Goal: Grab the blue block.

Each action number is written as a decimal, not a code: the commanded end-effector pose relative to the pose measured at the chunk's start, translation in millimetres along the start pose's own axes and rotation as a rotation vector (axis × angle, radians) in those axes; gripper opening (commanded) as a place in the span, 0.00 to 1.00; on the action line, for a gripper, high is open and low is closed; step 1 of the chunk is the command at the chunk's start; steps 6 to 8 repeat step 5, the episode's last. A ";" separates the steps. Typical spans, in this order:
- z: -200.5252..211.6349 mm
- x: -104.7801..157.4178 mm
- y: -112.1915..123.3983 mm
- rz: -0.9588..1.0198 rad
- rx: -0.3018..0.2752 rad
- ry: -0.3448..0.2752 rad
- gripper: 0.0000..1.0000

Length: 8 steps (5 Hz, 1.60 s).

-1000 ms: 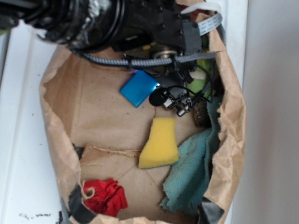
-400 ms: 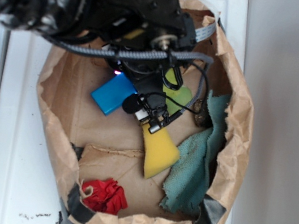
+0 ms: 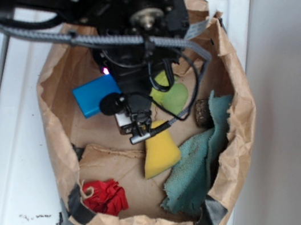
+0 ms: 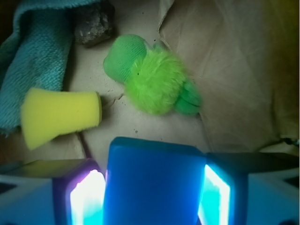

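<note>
Inside brown paper bag (image 3: 57, 131), end effector (image 4: 152, 187) pinches blue block (image 4: 152, 183) near yellow sponge (image 4: 58, 115).

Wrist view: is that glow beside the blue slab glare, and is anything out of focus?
Wrist view: the glow comes from lit panels on the jaws flanking the flat bright-blue rectangular block, white-violet on one side, cyan on the other; the nearby block looks soft, the fuzzy green toy sharper. Exterior view: even light, a small violet spot by the block.

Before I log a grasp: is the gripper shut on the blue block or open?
Shut on it. In the wrist view the blue block fills the gap between the gripper's two lit fingers, both sides touching.
</note>
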State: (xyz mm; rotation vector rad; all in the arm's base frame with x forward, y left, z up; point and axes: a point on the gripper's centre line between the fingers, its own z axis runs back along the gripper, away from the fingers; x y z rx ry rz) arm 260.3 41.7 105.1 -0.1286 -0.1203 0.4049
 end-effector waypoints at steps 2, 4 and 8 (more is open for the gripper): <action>65.3 13.8 -43.8 -0.276 -0.053 -0.199 0.00; 93.7 22.0 -48.9 -0.314 -0.038 -0.271 0.00; 95.9 20.6 -46.4 -0.314 -0.053 -0.284 0.00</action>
